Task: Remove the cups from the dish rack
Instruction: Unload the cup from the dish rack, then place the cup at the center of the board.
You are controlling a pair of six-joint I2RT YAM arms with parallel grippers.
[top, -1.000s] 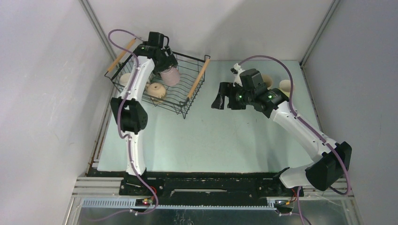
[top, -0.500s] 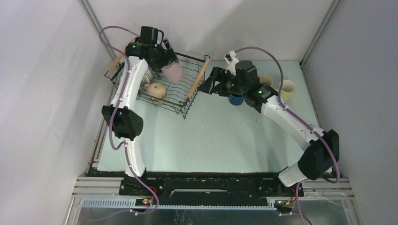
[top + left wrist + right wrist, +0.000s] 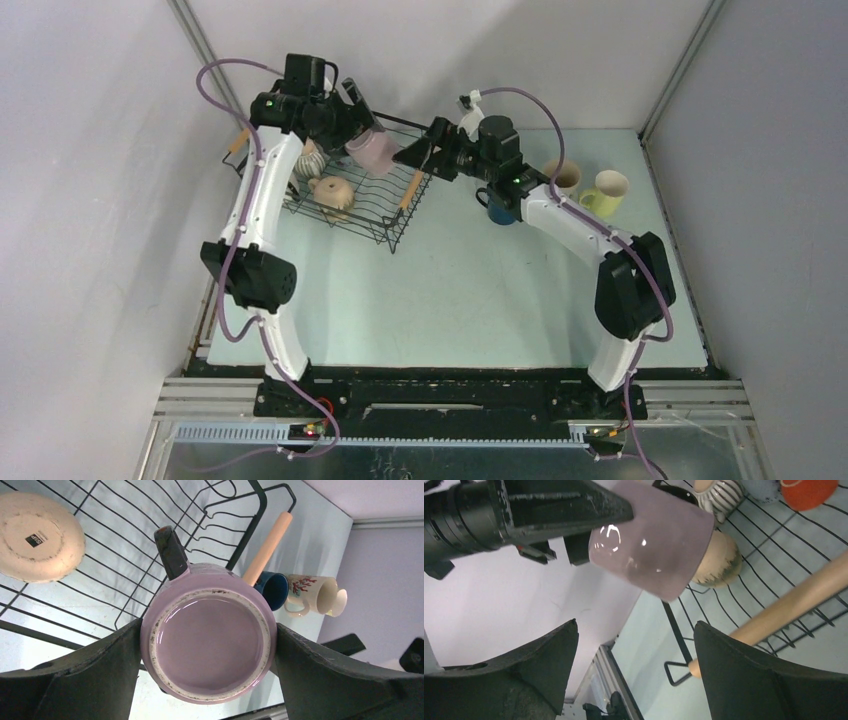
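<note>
Clamped on a tilted mauve mug (image 3: 654, 535), the left gripper's (image 3: 207, 630) jaws hold it above the dish rack (image 3: 370, 215) at the table's (image 3: 450, 300) far left corner. The right gripper's (image 3: 635, 626) jaws stand wide apart and empty, just beside the mug, over the rack's right wooden handle (image 3: 412, 185). A navy cup (image 3: 500, 208), a cream cup (image 3: 562, 176) and a pale yellow cup (image 3: 605, 192) stand near the table's far edge.
</note>
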